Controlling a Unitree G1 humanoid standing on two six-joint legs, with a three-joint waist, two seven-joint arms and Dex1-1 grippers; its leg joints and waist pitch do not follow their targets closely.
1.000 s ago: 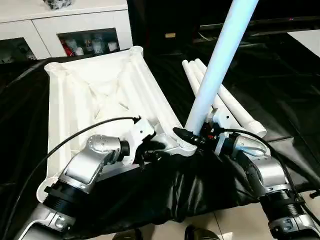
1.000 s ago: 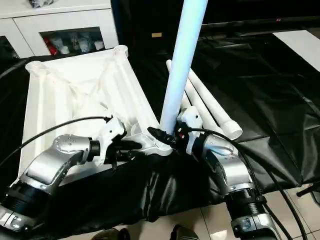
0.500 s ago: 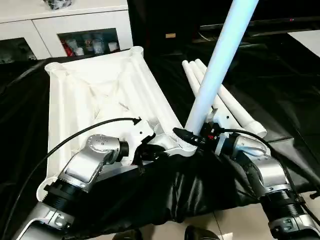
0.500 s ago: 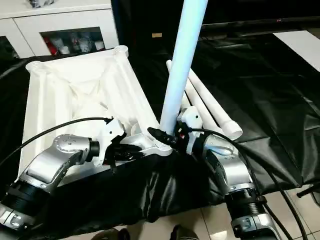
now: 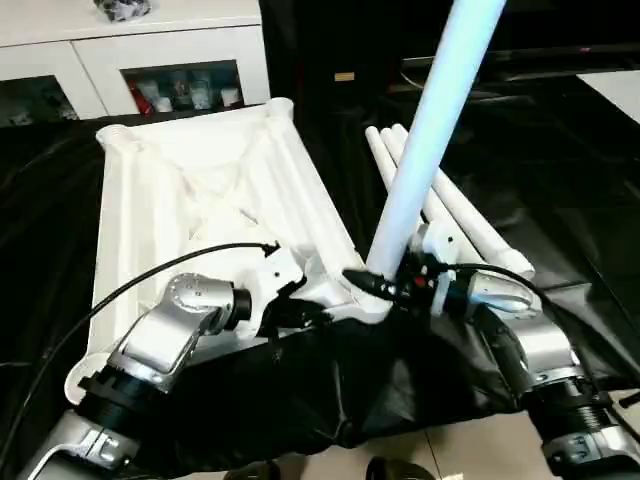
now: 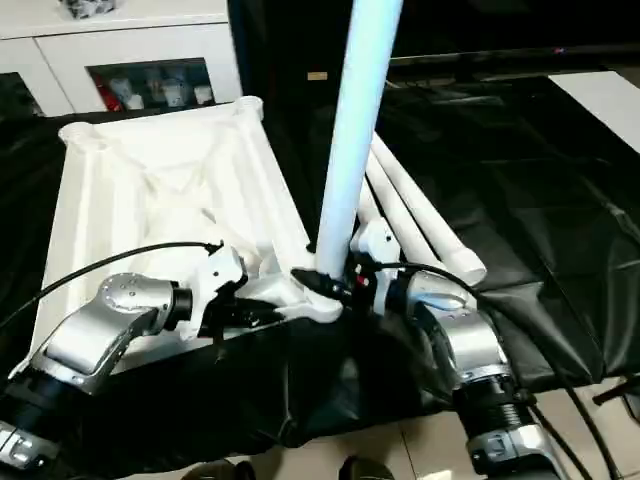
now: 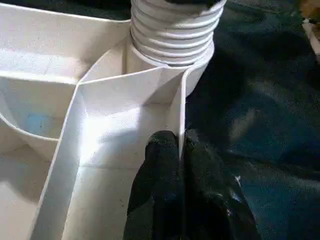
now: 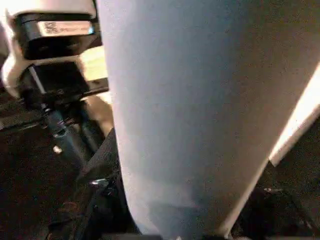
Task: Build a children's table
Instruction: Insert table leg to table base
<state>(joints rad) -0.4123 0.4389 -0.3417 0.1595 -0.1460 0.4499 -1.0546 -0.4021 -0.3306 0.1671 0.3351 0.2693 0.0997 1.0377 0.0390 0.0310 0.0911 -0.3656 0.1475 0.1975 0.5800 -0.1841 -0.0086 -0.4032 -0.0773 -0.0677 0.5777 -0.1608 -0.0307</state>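
Black sheeting (image 5: 560,170) covers the work surface, and a white cabinet (image 5: 150,50) with glass doors stands behind it. On the sheeting the white tabletop (image 5: 190,190) lies upside down, ribbed underside up, with round sockets at its corners.

One leg (image 5: 425,140) stands upright in the near corner socket (image 6: 322,300), rising out past the top of the head views. Three more legs (image 5: 450,205) lie side by side on the sheeting just beside the tabletop's right edge.

The left gripper (image 7: 181,150) is pinched shut on the thin rim wall of the tabletop, one black finger (image 7: 157,165) on each side of it (the wall runs straight between the two pads), close to the threaded base of the standing leg in its socket. In the head views this gripper sits at the tabletop's near edge, just left of the socket.

The right gripper (image 5: 375,284) reaches in from the right and clasps the foot of the upright leg just above the socket, its fingers parted to the tube's width. The right wrist view has the leg's pale surface pressed close between them.
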